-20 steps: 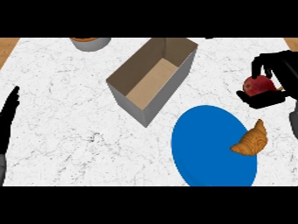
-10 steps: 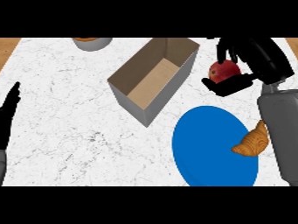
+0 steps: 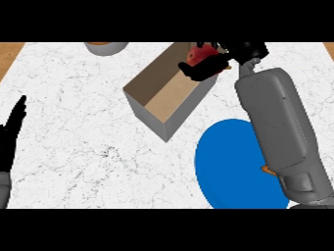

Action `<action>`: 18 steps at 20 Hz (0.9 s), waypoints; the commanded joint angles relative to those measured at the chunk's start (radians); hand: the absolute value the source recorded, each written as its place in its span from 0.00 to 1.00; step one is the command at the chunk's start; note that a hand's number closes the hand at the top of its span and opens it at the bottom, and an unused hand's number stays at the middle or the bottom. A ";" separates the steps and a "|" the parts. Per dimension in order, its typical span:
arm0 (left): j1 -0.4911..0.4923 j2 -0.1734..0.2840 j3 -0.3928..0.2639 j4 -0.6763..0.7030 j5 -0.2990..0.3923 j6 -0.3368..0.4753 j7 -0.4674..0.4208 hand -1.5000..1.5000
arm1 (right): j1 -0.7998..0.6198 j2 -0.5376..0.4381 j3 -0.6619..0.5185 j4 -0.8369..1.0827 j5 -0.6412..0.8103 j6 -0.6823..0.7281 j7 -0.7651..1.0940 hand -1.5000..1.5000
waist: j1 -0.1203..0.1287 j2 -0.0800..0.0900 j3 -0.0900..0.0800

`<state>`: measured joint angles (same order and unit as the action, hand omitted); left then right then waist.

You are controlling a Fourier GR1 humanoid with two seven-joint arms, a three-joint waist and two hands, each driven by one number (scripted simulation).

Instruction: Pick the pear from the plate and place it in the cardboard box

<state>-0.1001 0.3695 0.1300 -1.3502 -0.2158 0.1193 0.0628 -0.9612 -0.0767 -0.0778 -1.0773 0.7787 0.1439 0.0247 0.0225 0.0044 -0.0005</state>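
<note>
The right hand [image 3: 224,59] curled round the red pear [image 3: 198,54] over the cardboard box's [image 3: 171,90] far end. Its forearm crossed the blue plate [image 3: 227,166] beside the box. The left hand [image 3: 3,142] rested with fingers straight, well left of the box.

The white marble counter [image 3: 83,147] carries a cardboard box [image 3: 171,93], blue plate [image 3: 227,166] and grey bowl [image 3: 106,47].

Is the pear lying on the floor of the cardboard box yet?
No. The right hand has its fingers curled round the pear, holding it over the far end of the cardboard box.
</note>
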 commanded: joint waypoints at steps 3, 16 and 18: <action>-0.010 0.020 0.028 0.013 0.019 -0.038 -0.021 0.50 | -0.153 0.051 -0.042 0.293 -0.006 -0.116 -0.025 1.00 | 0.006 0.004 0.000; -0.081 -0.003 0.001 0.031 0.007 -0.057 -0.004 0.50 | -0.334 0.076 -0.031 0.770 -0.055 -0.373 0.025 0.00 | 0.063 0.023 -0.001; -0.044 -0.034 -0.023 0.007 -0.034 -0.009 0.009 0.50 | -0.330 0.077 -0.086 0.798 -0.092 -0.331 0.006 0.00 | 0.058 0.022 0.000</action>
<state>-0.1616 0.3505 0.1180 -1.3324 -0.2365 0.0989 0.0668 -1.2742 -0.0020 -0.1249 -0.3651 0.7332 -0.1896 0.0241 0.0731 0.0244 -0.0007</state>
